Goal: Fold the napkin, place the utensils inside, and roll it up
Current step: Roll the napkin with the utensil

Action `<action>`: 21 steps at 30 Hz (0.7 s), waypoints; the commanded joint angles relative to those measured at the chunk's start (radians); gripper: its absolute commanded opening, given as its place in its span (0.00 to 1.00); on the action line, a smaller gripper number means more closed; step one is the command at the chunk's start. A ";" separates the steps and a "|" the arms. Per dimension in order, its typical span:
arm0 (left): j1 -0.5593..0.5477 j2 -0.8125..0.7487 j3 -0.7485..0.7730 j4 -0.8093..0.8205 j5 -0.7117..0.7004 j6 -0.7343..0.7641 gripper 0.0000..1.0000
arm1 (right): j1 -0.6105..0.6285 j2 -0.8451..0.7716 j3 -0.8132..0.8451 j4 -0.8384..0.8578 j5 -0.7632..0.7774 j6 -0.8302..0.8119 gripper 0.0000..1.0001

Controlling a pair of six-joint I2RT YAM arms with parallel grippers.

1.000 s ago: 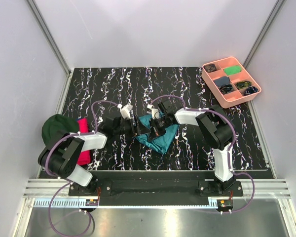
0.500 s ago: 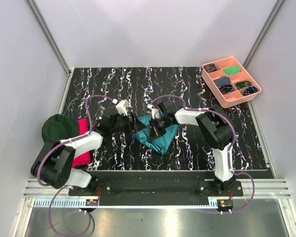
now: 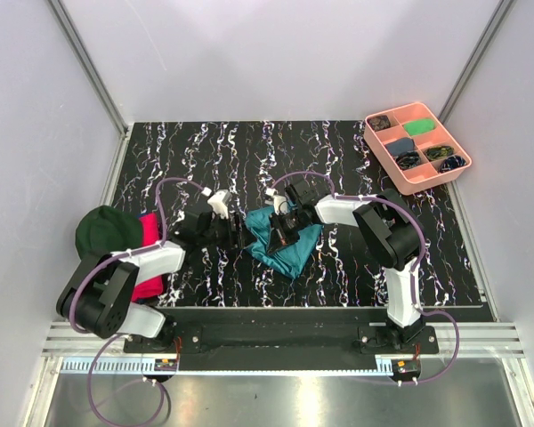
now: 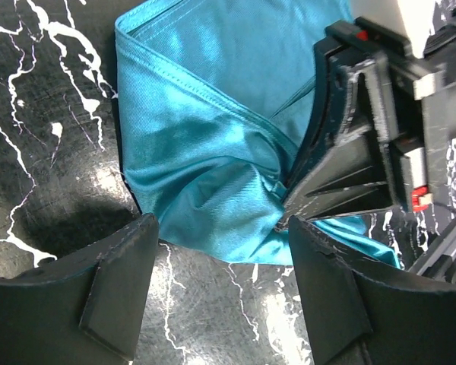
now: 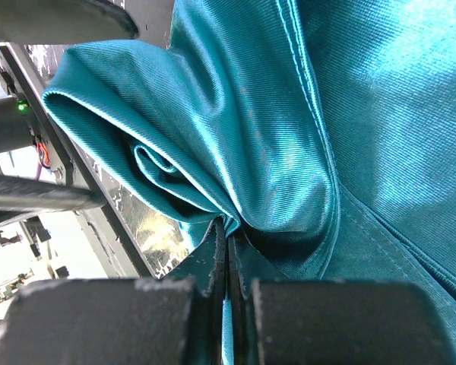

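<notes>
The teal napkin (image 3: 294,245) lies bunched and folded on the black marbled table, left of the right arm. My right gripper (image 3: 279,237) is shut on a gathered fold of the napkin (image 5: 289,114), and the cloth puckers right at the right gripper's tips (image 5: 228,228). My left gripper (image 3: 240,238) stands open just left of the cloth, with bare table between its fingers. In the left wrist view the left gripper (image 4: 224,255) sits short of the napkin's near edge (image 4: 205,152), and the right gripper (image 4: 342,152) shows pinching the cloth. The utensils are out of view.
A pink compartment tray (image 3: 427,184) with small items stands at the back right. A dark green cap (image 3: 102,229) and a pink-red cloth (image 3: 148,271) lie at the left, by the left arm's base. White walls close in the table's sides.
My left gripper has drawn back to the left, away from the napkin, staying open. The right gripper has held still, shut on the cloth.
</notes>
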 commanded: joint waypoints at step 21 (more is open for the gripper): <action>0.002 0.059 0.002 0.240 -0.001 0.036 0.66 | -0.004 0.029 0.004 0.004 0.018 -0.002 0.00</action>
